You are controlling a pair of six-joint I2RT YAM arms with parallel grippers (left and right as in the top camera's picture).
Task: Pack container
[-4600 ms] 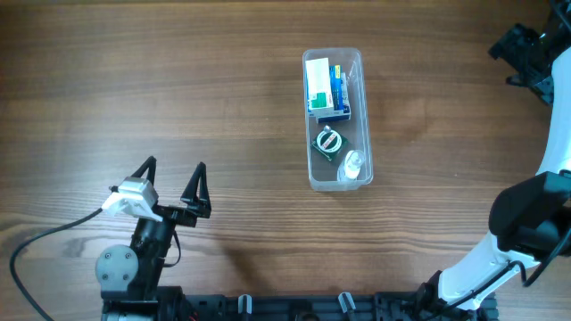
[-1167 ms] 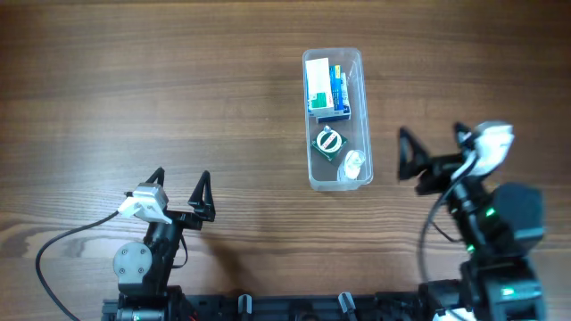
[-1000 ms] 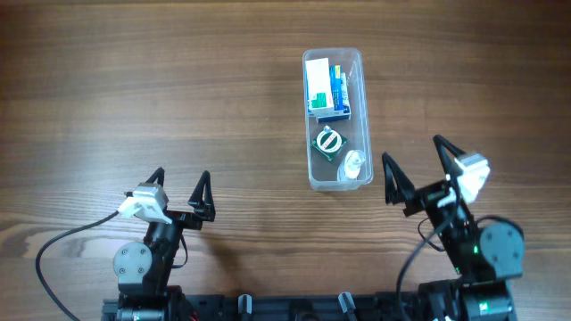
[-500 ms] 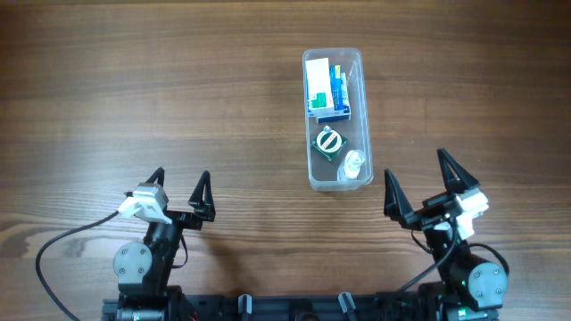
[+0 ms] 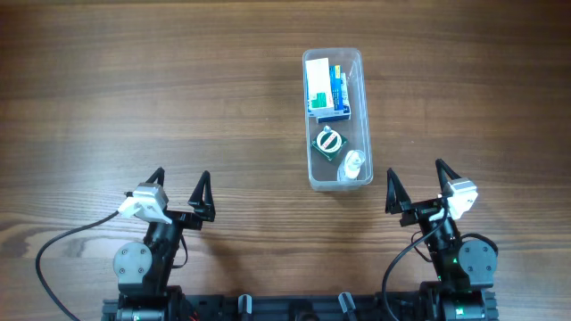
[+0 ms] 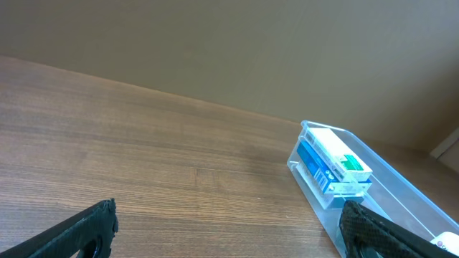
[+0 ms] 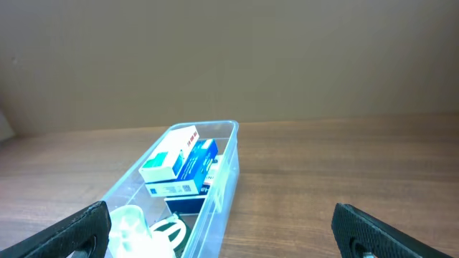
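Observation:
The clear container lies lengthwise at centre right of the table. Inside are a white and green box beside a blue box, a round green and white item and a small clear bottle. The left wrist view shows the container at right with the boxes stacked; the right wrist view shows the container at left with the boxes and bottle. My left gripper rests open at the near left, empty. My right gripper rests open just right of the container's near end, empty.
Wooden table all round. A black cable runs from the left arm's base at the near edge. A plain wall stands behind the table in both wrist views.
The right arm has swung in from the far right and settled at the near edge beside the container, its gripper open throughout. The left gripper has come down a little; the container's contents have not moved.

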